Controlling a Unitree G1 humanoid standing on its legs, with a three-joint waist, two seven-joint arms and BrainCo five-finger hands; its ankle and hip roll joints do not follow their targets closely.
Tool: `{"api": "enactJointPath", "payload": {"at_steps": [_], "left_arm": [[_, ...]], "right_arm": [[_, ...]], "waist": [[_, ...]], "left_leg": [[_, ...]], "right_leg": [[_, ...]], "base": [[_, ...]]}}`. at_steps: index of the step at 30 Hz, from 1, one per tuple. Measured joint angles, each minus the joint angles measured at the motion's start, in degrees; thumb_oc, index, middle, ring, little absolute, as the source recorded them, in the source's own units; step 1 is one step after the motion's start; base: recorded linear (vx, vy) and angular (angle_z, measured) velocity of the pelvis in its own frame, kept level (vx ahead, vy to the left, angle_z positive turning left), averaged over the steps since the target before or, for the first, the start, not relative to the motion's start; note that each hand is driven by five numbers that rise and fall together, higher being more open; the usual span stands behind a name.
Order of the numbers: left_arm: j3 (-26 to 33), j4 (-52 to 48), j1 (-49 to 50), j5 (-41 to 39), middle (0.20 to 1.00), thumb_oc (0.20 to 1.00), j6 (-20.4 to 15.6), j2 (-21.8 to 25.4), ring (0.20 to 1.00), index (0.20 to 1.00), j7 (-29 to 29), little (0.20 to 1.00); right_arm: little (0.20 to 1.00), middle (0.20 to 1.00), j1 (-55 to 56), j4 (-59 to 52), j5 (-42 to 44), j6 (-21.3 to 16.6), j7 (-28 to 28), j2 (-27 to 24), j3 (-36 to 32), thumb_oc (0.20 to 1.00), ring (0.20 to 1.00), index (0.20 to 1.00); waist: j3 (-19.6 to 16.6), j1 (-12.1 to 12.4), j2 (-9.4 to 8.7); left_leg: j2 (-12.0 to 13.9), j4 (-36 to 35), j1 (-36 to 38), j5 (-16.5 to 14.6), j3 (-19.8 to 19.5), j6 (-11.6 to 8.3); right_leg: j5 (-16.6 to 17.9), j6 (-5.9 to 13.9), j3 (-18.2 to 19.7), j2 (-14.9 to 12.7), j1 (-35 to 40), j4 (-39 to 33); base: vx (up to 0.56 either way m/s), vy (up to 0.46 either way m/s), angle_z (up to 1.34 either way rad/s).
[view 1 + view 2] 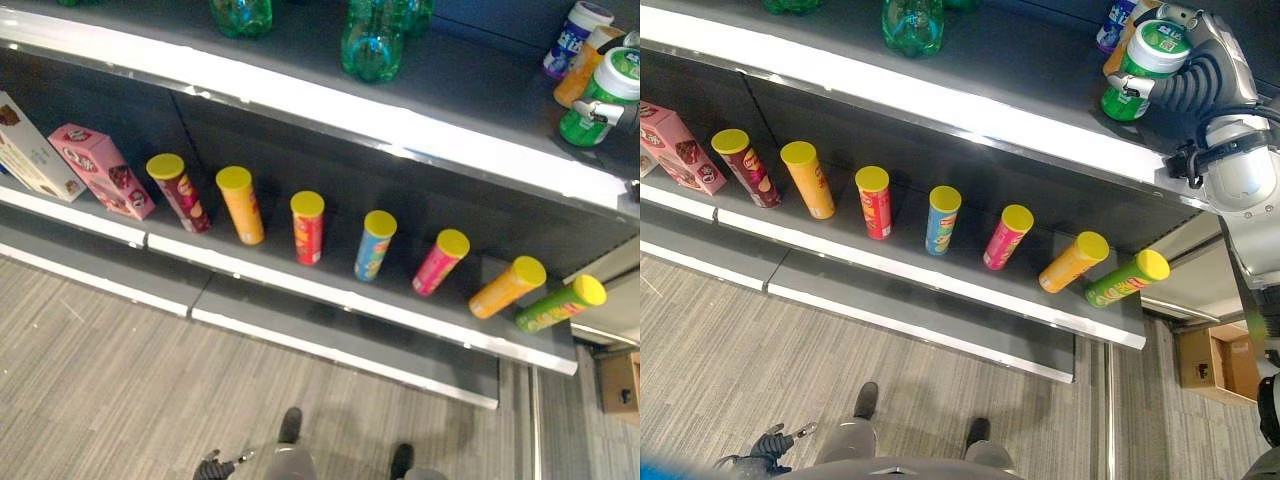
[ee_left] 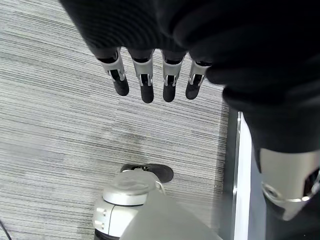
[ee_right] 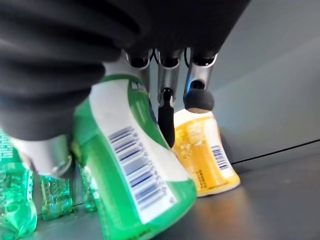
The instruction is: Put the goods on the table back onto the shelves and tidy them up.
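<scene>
My right hand [image 1: 1202, 76] is shut on a green jar [image 1: 1137, 76] with a white lid, fingers and thumb curled round its side. The jar [image 3: 136, 167] leans at the right end of the upper shelf [image 1: 1020, 62], its base close to the shelf surface; I cannot tell whether it touches. Just behind it stand an orange jar [image 3: 204, 150] and a blue-and-white jar [image 1: 573, 38]. My left hand [image 2: 145, 77] hangs low over the floor, fingers straight and holding nothing.
Green bottles [image 1: 374, 42] stand further left on the upper shelf. On the lower shelf [image 1: 330, 290] are several yellow-lidded chip tubes [image 1: 307, 226] in a row, with a pink box [image 1: 102, 170] and a white box [image 1: 30, 150] at the left. A cardboard box [image 1: 1214, 362] sits on the floor right.
</scene>
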Motion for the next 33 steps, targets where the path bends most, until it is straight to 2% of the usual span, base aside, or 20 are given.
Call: {"api": "enactJointPath", "payload": {"at_steps": [12, 17, 23, 33], "left_arm": [[0.07, 0.00, -0.04, 0.01, 1.000, 1.000, -0.02, 0.01, 1.000, 1.000, 0.00, 1.000], [-1.63, 0.11, -1.59, 0.39, 1.000, 1.000, -0.10, 0.15, 1.000, 1.000, 0.42, 1.000], [-1.12, 0.08, -1.90, 0.33, 1.000, 1.000, 0.13, 0.10, 1.000, 1.000, -0.05, 1.000], [-1.11, -0.01, -2.02, 0.40, 1.000, 1.000, 0.10, 0.11, 1.000, 1.000, -0.24, 1.000]], "right_arm": [[0.200, 0.200, 0.14, -0.40, -0.89, -0.16, 0.94, -2.12, -0.04, 0.200, 0.200, 0.200], [0.200, 0.200, 0.10, -1.16, -2.24, -0.18, 0.87, -1.88, -0.56, 0.200, 0.200, 0.200], [0.200, 0.200, 2.23, -2.74, -3.17, 0.04, 0.83, -2.20, -2.83, 0.200, 0.200, 0.200], [0.200, 0.200, 2.34, -2.75, -4.49, 0.08, 0.61, -2.20, -2.87, 0.200, 0.200, 0.200]], "waist": [[0.57, -0.23, 0.05], [0.83, -0.43, 0.06], [1.02, -0.99, 0.32], [1.07, -1.47, 0.41]], "left_leg": [[0.00, -0.49, 0.12, 0.16, 0.02, 0.05], [0.01, -0.51, 0.18, 0.16, 0.30, 0.06], [-0.01, -0.58, 0.28, 0.17, 0.40, 0.08], [0.00, -0.63, 0.54, 0.17, 0.54, 0.08]], "right_leg": [[-0.06, 0.07, -0.04, -0.05, -0.13, -0.01], [-0.05, 0.06, 0.16, -0.13, -0.18, 0.00], [-0.05, 0.07, 0.20, -0.15, -0.19, 0.00], [-0.05, 0.07, 0.35, -0.17, -0.06, 0.00]], "base": [[0.00, 0.000, 0.00], [0.00, 0.001, -0.01], [0.00, 0.000, 0.00], [0.00, 0.000, 0.00]]}}
